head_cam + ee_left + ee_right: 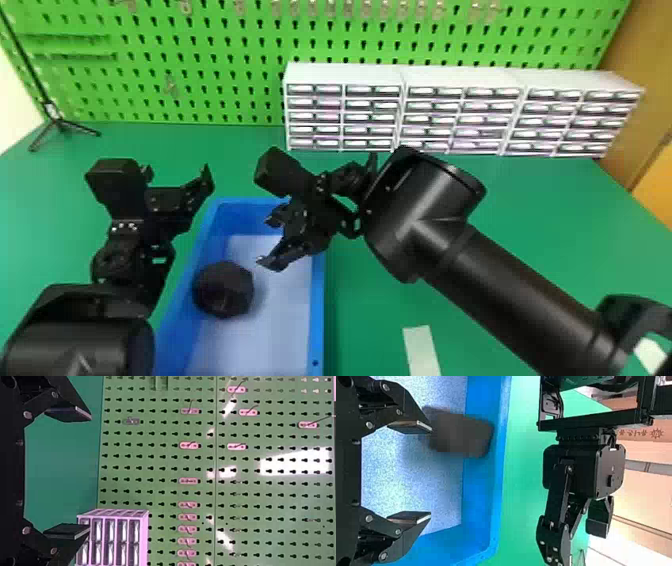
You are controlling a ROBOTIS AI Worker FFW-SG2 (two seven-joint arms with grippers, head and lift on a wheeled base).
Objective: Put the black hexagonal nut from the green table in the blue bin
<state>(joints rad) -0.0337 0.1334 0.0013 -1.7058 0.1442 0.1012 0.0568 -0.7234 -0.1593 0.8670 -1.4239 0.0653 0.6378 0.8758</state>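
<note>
One nut [223, 289] lies within our bin [318, 305], lower left; our left gripper [176, 173] and right gripper [266, 242] have released jaws.

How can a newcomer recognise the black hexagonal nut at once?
On the green table stands a long blue bin. Inside it, near its wall on the robot's left, is the black hexagonal nut, a thick, chunky piece. The left claw and the right claw are black too, but have fingers; the nut is one compact block.

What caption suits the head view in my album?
Black hexagonal nut in the blue bin, right arm's jaws open nearby.
</note>
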